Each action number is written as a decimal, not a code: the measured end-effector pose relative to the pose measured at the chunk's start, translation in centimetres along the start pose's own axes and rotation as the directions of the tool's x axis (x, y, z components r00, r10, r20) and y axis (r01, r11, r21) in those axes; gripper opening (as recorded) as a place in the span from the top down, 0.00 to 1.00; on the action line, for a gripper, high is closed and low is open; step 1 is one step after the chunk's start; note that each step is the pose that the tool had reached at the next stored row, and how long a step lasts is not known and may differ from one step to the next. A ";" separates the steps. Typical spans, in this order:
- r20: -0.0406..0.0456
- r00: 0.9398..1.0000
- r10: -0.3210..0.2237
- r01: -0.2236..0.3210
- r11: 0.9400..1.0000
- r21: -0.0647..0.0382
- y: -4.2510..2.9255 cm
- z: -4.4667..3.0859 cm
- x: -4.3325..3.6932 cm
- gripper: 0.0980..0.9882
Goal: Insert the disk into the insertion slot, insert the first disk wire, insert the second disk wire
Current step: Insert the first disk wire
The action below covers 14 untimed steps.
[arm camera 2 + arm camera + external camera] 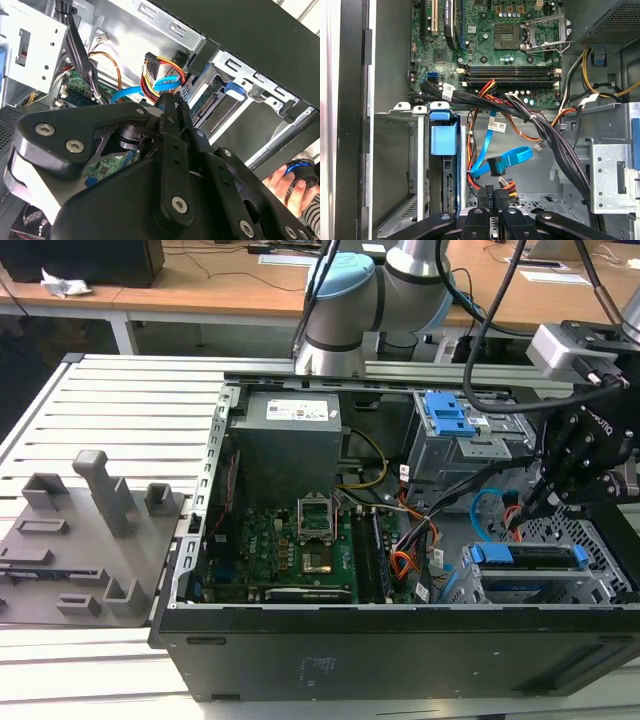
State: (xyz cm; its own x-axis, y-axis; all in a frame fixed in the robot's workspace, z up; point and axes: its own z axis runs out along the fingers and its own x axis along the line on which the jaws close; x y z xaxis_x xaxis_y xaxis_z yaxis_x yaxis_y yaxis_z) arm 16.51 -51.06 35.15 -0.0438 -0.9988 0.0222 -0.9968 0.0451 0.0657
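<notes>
Black gripper links [527, 510] slant down from the wrist into the open computer case [400, 645], at the exterior view's right. The arm's pale blue joint [340, 290] stands behind the case's far wall. In the first wrist view the gripper [493, 194] has its fingertips drawn together on a black power plug [494, 196], with red, yellow and black wires [509, 188] leaving it just beside. The disk [527, 557] sits inside the insertion slot [600, 540], its blue bracket tab [443, 140] level with the cage's open edge. A blue data cable [512, 156] loops loose over the case floor, between the cage and the grey bay with blue latches [450, 425].

Room is tight. A thick black cable bundle [540, 127] crosses near the fingers, the cage wall [402, 165] stands close on one side and the grey bay on the other. The motherboard [290, 550] lies well apart. A person's hand [287, 187] rests outside the case.
</notes>
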 end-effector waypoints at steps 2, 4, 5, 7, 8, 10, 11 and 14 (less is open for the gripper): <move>0.000 1.000 0.000 0.000 1.000 0.000 0.00 0.05 0.18 0.93; 0.000 1.000 0.000 0.000 1.000 0.000 -0.01 0.08 0.29 0.93; 0.000 1.000 0.000 0.000 1.000 0.000 -0.02 0.11 0.36 0.93; 0.000 1.000 0.000 0.000 1.000 0.000 -0.04 0.21 0.65 0.93; 0.000 1.000 0.000 0.000 1.000 0.000 -0.05 0.27 0.76 0.93; 0.000 1.000 0.000 0.000 1.000 0.000 -0.06 0.36 0.83 0.93; 0.000 1.000 0.000 0.000 1.000 0.000 -0.06 0.37 0.84 0.93; 0.003 1.000 0.000 0.000 1.000 0.000 -0.08 0.42 1.26 0.93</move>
State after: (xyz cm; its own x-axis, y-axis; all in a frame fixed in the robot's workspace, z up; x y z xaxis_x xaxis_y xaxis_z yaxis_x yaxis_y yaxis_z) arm 16.51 -52.33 34.75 -0.0439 -0.9989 0.0188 -0.9968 0.0451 0.0658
